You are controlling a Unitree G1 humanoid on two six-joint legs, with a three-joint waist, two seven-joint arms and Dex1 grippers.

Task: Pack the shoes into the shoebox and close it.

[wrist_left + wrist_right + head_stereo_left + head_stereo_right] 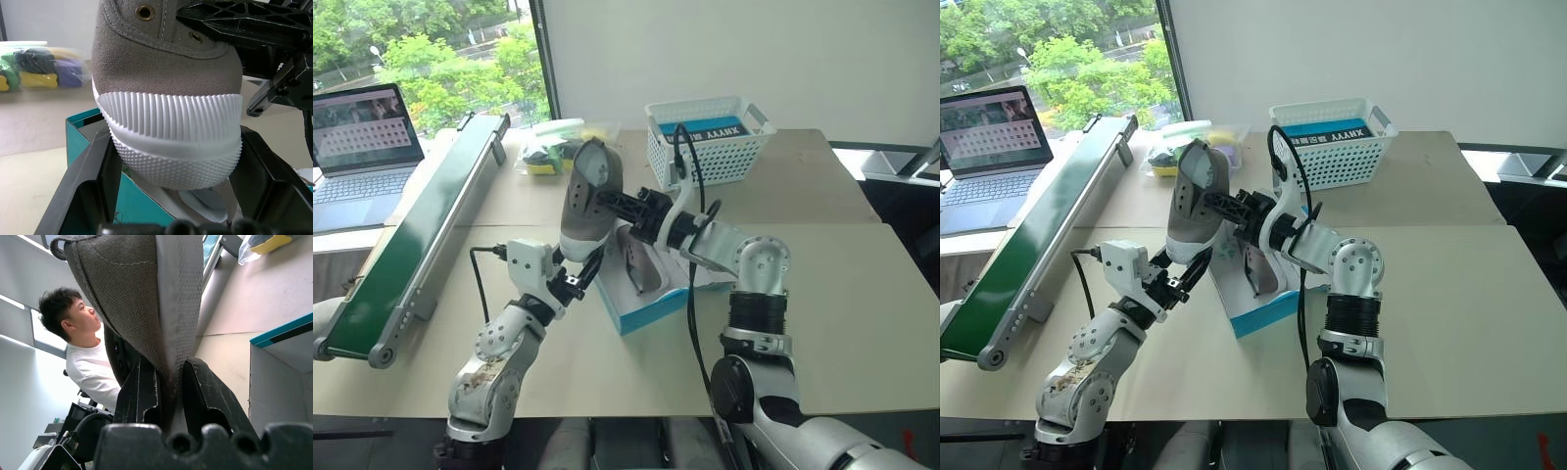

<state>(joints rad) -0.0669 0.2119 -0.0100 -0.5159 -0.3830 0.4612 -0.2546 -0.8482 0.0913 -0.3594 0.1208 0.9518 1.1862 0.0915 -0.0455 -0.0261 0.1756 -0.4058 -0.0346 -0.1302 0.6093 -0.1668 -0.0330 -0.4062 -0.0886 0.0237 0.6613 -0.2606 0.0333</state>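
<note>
A grey shoe (pixel 589 201) is being held upright over the table (pixel 862 294), toe down and heel up, above the open box (pixel 646 299). The toe is being clamped by the left gripper (pixel 579 276), whose fingers (pixel 93 171) are pressed against the ribbed white toe cap on either side. The canvas upper is being pinched by the right gripper (pixel 625 206), its two fingers (pixel 142 391) closed almost together with only the fabric between them. The second shoe (pixel 636 259) is lying in the box, apparently on its side, though it is being partly hidden by the right arm and its cable.

Behind the box, a white basket (pixel 710 142) with a blue item inside is standing near the far edge. A clear bag (pixel 553 147) of coloured pieces (yellow and green among them) is lying just behind the raised shoe. A green conveyor (pixel 421 235) is running along the left side of the table, and an open laptop (pixel 362 152) is sitting beyond it.

In the left wrist view, the toe cap's ridges and the teal box wall below it are being shown close up, with the right gripper's fingers across the eyelets. In the right wrist view, a person (pixel 93 362) in a white shirt is being shown beyond the canvas, and a white inner wall of the box is visible at the edge.
</note>
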